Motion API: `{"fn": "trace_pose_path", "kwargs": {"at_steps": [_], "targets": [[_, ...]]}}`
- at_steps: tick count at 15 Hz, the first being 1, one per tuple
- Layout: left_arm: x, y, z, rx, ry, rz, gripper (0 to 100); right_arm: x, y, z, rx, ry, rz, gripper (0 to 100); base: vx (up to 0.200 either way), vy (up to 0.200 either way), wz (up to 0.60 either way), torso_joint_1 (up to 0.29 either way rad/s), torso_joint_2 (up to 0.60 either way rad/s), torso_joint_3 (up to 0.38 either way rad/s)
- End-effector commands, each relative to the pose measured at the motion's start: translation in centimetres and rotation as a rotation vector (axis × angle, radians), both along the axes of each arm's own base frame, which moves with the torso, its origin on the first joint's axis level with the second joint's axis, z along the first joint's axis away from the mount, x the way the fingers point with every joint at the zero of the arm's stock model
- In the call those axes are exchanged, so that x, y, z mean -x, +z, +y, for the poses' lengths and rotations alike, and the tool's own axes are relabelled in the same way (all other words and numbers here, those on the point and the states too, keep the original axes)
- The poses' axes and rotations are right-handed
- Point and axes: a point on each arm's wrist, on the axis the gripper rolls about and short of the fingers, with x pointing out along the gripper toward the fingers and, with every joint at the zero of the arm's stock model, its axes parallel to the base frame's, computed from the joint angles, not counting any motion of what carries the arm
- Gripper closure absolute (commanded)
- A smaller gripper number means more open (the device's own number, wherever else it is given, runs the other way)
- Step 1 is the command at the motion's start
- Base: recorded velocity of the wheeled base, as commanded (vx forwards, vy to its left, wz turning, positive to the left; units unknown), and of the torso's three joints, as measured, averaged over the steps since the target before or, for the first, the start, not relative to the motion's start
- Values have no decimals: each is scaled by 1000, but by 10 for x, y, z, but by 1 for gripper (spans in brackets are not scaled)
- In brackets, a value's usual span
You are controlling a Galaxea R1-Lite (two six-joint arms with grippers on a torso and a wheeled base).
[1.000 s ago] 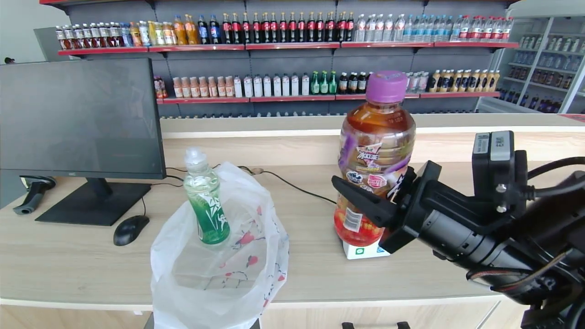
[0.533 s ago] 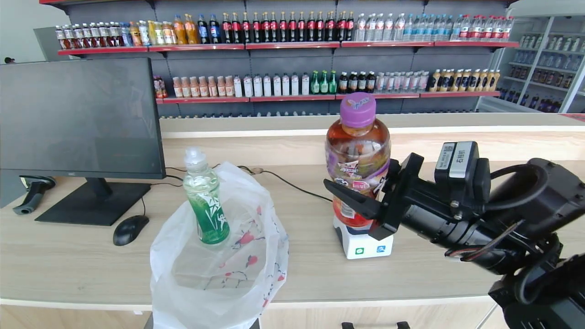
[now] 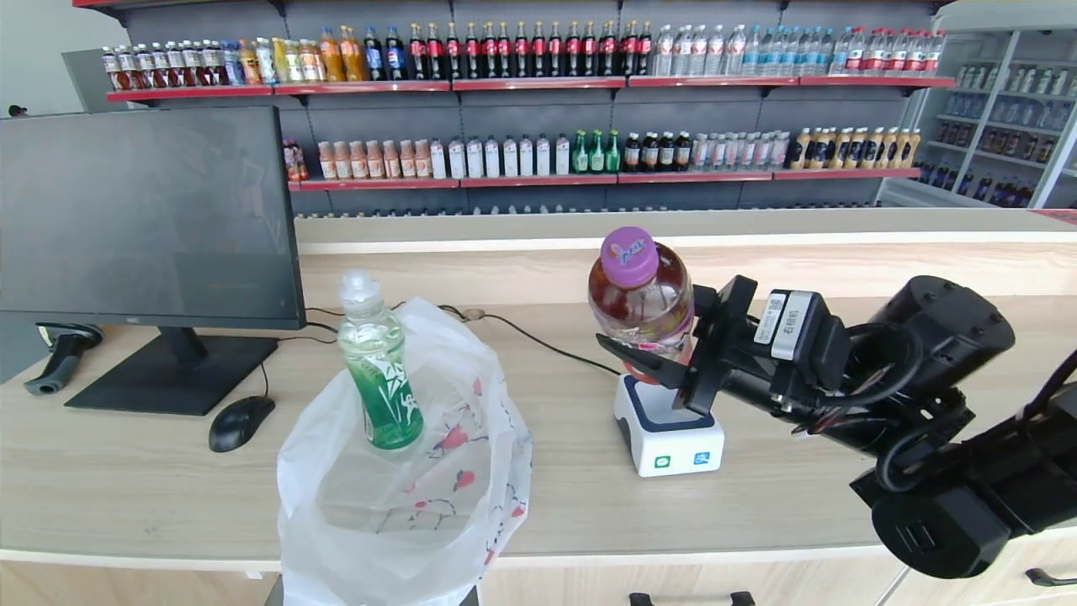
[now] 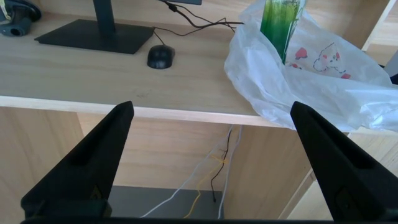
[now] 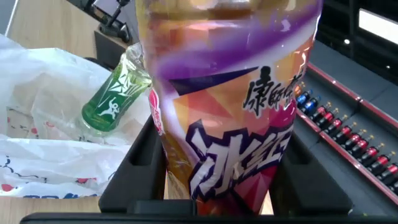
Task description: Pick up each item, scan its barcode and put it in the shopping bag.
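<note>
Right now the right fingers (image 3: 633, 360) are clamped on the tea bottle (image 3: 644, 299), one finger on each side of its labelled body, as the right wrist view shows (image 5: 140, 158). The bottle (image 5: 230, 93) is held off the bench (image 3: 126, 480) and leans, so its purple cap tips towards the robot. A white scanner box (image 3: 669, 425) sits on the bench directly beneath these fingers; the bottle's base is hidden behind them, so whether it touches the box cannot be told.

Well to the left of the right fingers, the shopping bag (image 3: 404, 497) hangs open over the bench's near edge. A green bottle (image 3: 379, 370) stands upright at the bag's mouth, well apart from the held bottle.

The left fingers (image 4: 93, 162) are spread wide with nothing between them, low beside the bench's front edge. Up and ahead of them lie the bag (image 4: 298, 81), the green bottle (image 4: 283, 22) and a mouse (image 4: 160, 56). Farther to their left, a monitor (image 3: 143, 219) and a handheld scanner (image 3: 59, 358) stand on the bench.
</note>
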Motion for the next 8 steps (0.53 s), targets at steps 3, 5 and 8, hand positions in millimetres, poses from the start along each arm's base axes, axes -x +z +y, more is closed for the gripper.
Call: {"fn": "trace_pose_path", "kwargs": {"at_steps": [3,5,8], "targets": [[0,0,0,1,0,-1,0,-11,-9,-15,51,-61,-50,100,0,0,0,0,0,0],[0,0,0,1,0,-1,0,-13,-15,-15,61,-61,-34,100,0,0,0,0,0,0],[0,0,0,1,0,-1,0,-21,-17,-29,90,-122,-78,100,0,0,0,0,0,0]]}}
